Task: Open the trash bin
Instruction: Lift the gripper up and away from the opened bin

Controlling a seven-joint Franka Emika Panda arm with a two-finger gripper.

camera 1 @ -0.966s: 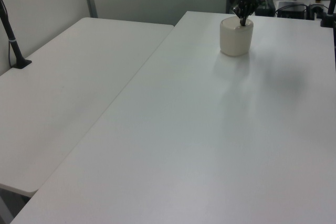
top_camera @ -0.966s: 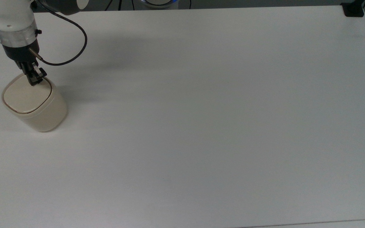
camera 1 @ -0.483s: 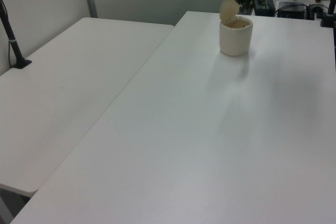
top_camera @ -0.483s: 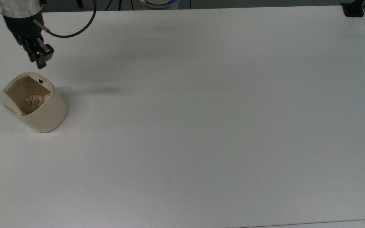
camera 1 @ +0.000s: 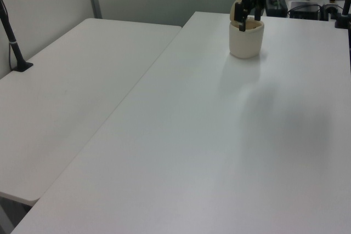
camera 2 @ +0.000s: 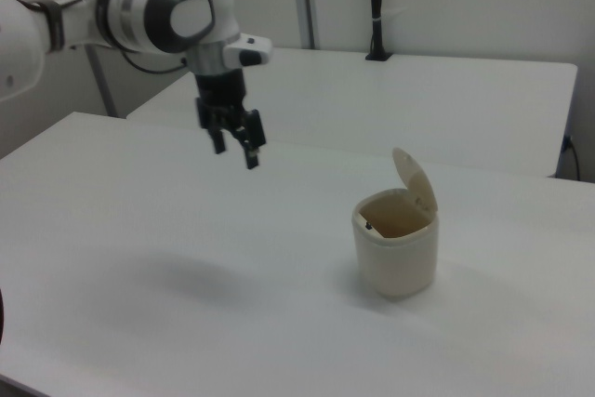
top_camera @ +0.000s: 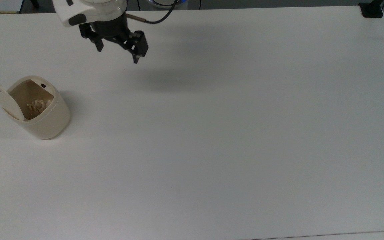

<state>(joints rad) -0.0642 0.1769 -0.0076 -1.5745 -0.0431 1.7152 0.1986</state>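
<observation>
Standing near the top view's left edge, the trash bin [top_camera: 42, 115] rests upright on the white table [top_camera: 232, 140], its cream body rounded at the corners. Its lid [top_camera: 3, 99] is swung up on the hinge and tilts outward toward the top view's left, leaving the mouth uncovered. A small dark rectangular mark [top_camera: 43, 85] sits on the inner rim at the side facing away from the hinge. Inside the bin lies a pale crumpled wad [top_camera: 38, 105], resting on the bottom.

The gripper [top_camera: 117, 50] hangs in the air over the table, well apart from the bin and to the top view's right of it, near the far edge of the table. Its two black fingers [top_camera: 138, 50] are spread apart with nothing between them. A black cable [top_camera: 158, 18] loops away from the wrist toward the far side.

In the right view the gripper [camera 2: 234, 141] hovers above the table to the left of the bin [camera 2: 395, 258], and the raised lid [camera 2: 416, 180] stands on the bin's right side. A soft shadow [camera 2: 186, 278] lies on the table below the arm.

In the left view the bin [camera 1: 245, 38] sits at the far end of the table [camera 1: 219, 152], and a second white table [camera 1: 71, 91] adjoins on the left view's left.
</observation>
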